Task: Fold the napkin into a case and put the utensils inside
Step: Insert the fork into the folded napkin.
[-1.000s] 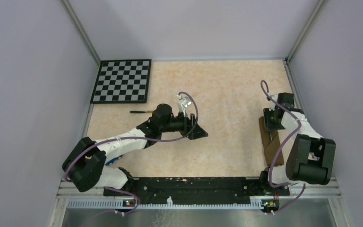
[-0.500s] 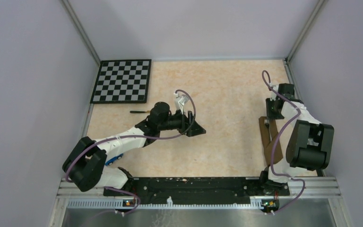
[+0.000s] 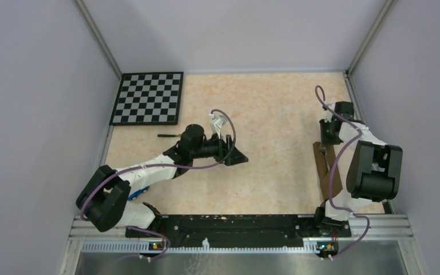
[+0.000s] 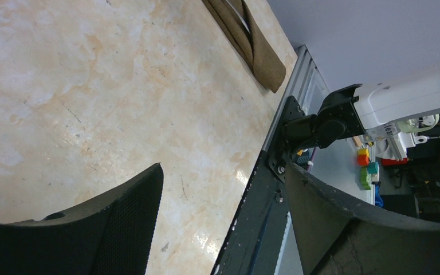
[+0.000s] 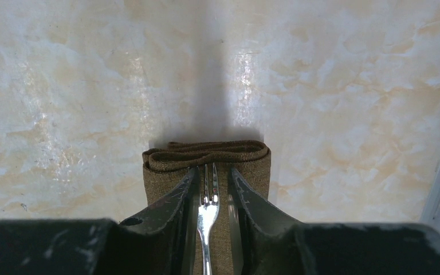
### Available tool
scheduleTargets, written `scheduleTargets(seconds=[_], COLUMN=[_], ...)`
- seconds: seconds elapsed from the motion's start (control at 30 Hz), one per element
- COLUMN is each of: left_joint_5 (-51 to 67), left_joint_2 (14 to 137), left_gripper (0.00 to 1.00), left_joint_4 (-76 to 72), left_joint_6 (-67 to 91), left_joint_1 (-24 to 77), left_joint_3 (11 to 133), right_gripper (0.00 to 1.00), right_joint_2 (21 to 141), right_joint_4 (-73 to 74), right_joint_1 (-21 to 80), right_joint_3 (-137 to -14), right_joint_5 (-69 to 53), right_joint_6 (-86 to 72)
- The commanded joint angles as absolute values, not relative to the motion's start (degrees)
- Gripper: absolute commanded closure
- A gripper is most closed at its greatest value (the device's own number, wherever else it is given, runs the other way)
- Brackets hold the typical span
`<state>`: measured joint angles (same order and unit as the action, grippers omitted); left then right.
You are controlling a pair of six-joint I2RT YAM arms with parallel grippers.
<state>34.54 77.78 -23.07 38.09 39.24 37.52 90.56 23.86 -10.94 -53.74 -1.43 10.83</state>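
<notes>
The case (image 3: 324, 172) is a long narrow dark brown cloth pouch lying near the right table edge. It also shows in the left wrist view (image 4: 253, 41) and in the right wrist view (image 5: 206, 154). A thin silver fork (image 5: 208, 203) lies lengthwise on the case. My right gripper (image 5: 212, 170) is over the case's far end. Its fingers stand narrowly apart on either side of the fork head, with gaps, in the right wrist view. The knife (image 3: 169, 136) lies on the table behind my left arm. My left gripper (image 3: 238, 156) is open and empty mid-table.
A black-and-white checkerboard (image 3: 148, 97) lies at the far left corner. A small blue toy car (image 3: 138, 192) peeks from under my left arm. The black base rail (image 3: 235, 222) runs along the near edge. Grey walls enclose left, right and back.
My right gripper has moved toward the far end of the case, uncovering more cloth behind it. My left arm has barely shifted leftward.
</notes>
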Motion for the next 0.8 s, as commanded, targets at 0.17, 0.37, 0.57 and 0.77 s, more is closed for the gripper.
scheduleTargets(seconds=[0.17,0.37,0.57,0.77], left_joint_5=[36.1,36.4,36.7,36.8], left_joint_2=[77.9,78.2,78.3,78.0], left_gripper=[0.18,0.18,0.18,0.18], left_joint_4=[-26.2,-26.1,-26.3,-26.6], left_joint_6=[38.0,38.0,38.1,38.4], left_joint_1=[38.4,38.2,38.1,38.1], left_joint_3=[36.5,36.4,36.2,36.2], right_gripper=[0.69,0.68,0.69,0.7], right_joint_2=[92.0,87.9,84.4,87.8], right_joint_4=[21.1,22.8,24.0,23.4], right_joint_1=[-9.1,-8.9,-8.9,-8.5], right_joint_3=[-53.9,-53.2,-52.9,-53.8], right_joint_5=[-2.4,-2.6,-3.6,-5.5], right_joint_6=[9.5,9.4,10.7,10.2])
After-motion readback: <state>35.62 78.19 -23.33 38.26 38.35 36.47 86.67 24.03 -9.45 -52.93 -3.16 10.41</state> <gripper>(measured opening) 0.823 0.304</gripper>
